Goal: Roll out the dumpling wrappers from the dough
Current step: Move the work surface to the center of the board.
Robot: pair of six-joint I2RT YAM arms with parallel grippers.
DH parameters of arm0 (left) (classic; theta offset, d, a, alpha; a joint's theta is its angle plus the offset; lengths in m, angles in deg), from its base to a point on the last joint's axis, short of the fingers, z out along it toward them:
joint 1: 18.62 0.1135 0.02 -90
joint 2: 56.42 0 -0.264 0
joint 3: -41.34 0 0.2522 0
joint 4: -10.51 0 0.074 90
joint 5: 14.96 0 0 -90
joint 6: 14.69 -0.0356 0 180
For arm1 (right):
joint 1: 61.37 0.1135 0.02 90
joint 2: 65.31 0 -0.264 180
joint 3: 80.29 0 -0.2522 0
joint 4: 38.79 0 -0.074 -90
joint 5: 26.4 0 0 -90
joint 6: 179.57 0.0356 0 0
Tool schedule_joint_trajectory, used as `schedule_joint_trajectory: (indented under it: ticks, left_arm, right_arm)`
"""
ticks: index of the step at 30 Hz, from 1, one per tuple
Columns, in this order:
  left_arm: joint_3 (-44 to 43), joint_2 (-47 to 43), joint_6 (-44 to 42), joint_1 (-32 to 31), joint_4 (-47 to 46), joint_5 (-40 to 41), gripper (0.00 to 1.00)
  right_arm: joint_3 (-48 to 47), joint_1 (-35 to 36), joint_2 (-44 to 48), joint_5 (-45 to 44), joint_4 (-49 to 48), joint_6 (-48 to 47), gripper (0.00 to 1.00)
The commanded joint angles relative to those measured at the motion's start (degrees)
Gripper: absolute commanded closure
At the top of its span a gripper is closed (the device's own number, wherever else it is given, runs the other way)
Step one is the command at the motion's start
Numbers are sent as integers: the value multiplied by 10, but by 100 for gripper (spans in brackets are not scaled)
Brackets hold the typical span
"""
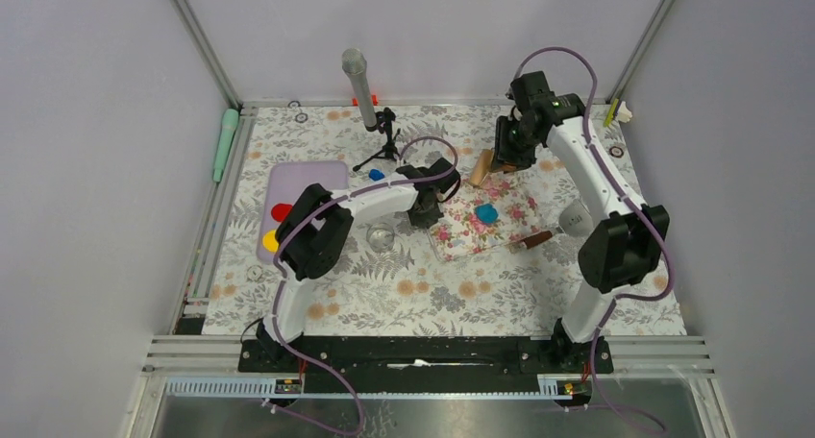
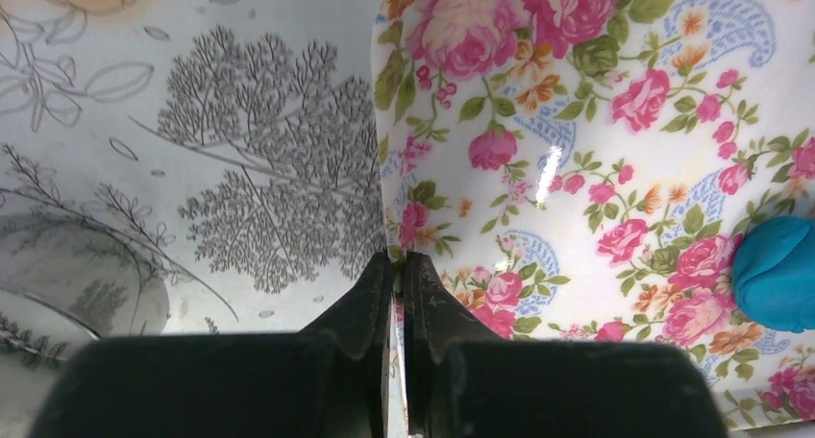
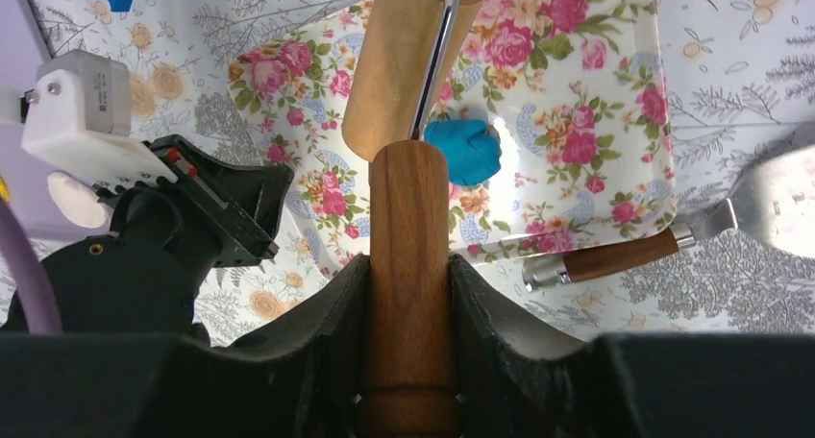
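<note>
Left claw point(image 2: 396, 263) pinched shut on the mat point(image 2: 577, 121) edge; right claw point(image 3: 408, 284) gripping the roller point(image 3: 404, 63) by its handle
Blue dough point(image 3: 464, 150) sits mid-mat as a thick unflattened lump, roller poised near it; red and yellow wrappers already lie on the purple tray, so some of the rolling looks done

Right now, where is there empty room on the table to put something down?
The widest bare stretch of tablecloth runs along the near side, between the flowery mat and the black base bar. A smaller gap lies at the far edge, between the microphone stand and the roller. The middle is crowded: blue dough, spatula. The purple tray fills the left.
</note>
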Motion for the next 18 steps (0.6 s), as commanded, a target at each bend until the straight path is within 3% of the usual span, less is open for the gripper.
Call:
schedule_joint_trajectory:
  ticks: [1,6,11,18]
  left_arm:
    - [47,-28,-57,-20,37,-36,100]
    - [70,-47,-52,-24,36,-39,100]
    - [64,-63,-63,-24,36,-24,70]
    - [57,-144,-97,-24,15,-3,63]
  right_arm:
    - [38,-2,62,-5,-4,7,100]
    - [109,-2,115,18,-6,14,100]
    - [169,-3,143,50,4,12,100]
    - [185,-2,150,20,33,-26,100]
